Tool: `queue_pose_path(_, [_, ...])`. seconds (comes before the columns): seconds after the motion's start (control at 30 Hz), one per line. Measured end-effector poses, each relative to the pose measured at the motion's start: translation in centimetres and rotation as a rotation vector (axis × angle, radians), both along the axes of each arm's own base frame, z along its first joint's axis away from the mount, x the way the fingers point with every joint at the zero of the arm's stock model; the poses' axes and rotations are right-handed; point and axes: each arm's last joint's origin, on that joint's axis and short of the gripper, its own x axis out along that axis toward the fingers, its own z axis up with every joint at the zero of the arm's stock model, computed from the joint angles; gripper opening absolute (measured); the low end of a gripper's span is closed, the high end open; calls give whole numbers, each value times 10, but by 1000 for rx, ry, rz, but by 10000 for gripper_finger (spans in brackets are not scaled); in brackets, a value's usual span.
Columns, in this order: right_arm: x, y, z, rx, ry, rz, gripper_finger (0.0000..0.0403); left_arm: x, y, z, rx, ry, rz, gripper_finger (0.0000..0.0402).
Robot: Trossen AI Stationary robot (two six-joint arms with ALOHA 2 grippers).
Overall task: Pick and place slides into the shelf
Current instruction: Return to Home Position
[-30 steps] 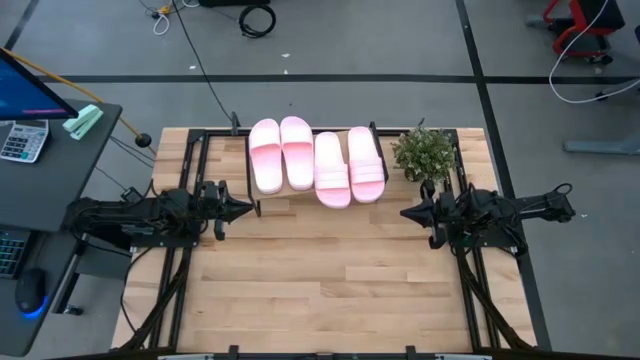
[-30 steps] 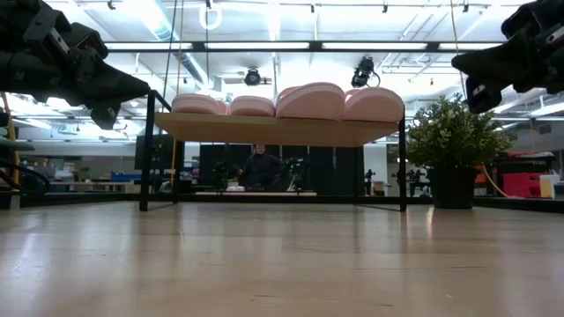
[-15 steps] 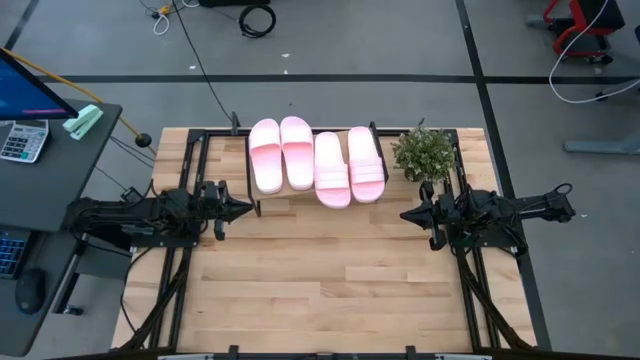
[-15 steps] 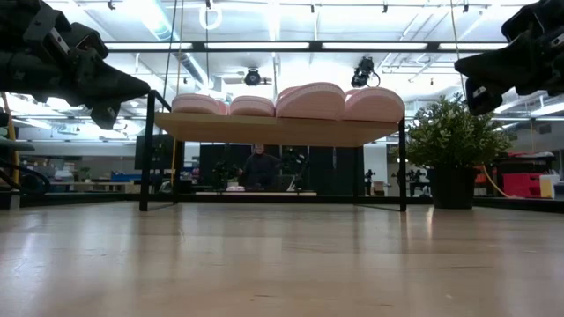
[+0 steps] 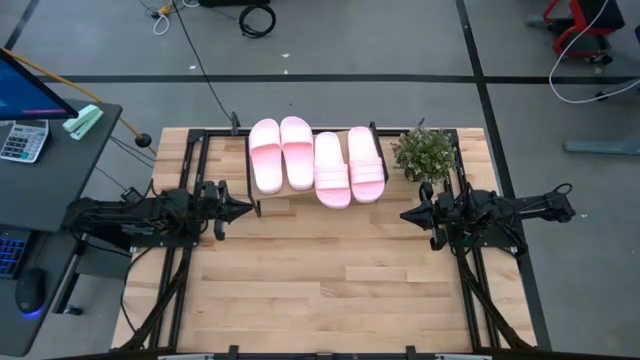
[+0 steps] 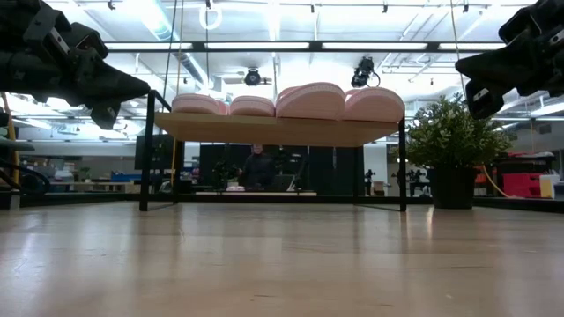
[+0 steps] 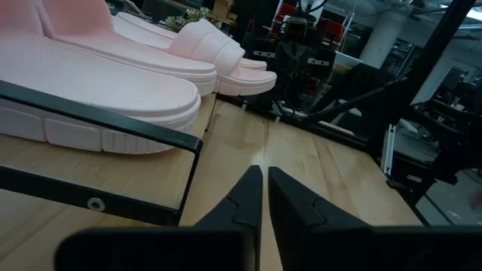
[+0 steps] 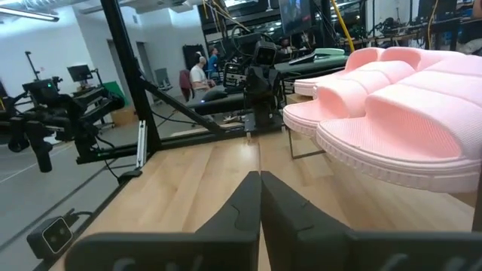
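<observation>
Several pale pink slides (image 5: 316,160) lie side by side, soles down, on the top board of the low shelf (image 6: 273,129) at the table's far side; the two right ones overhang its near edge. My left gripper (image 5: 247,208) hovers shut just left of the shelf's near-left corner, above the table. My right gripper (image 5: 405,214) hovers shut to the right of the shelf, near the plant. In the left wrist view the slides (image 7: 113,83) sit close beside the shut fingers (image 7: 248,197); in the right wrist view the slides (image 8: 392,105) sit beside the fingers (image 8: 260,188).
A small potted plant (image 5: 425,152) stands on the table just right of the shelf, beside my right arm. The near half of the wooden tabletop (image 5: 320,290) is bare. A desk with a calculator (image 5: 22,140) stands off the table's left. A person (image 6: 258,167) is in the room behind.
</observation>
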Motion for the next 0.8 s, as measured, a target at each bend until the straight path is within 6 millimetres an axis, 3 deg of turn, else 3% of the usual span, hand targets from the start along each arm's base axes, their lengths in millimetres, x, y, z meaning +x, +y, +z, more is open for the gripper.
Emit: queue_pose_path(0.8, [0, 0, 0, -1, 1, 0, 16, 0, 0, 0, 0, 0, 0, 30])
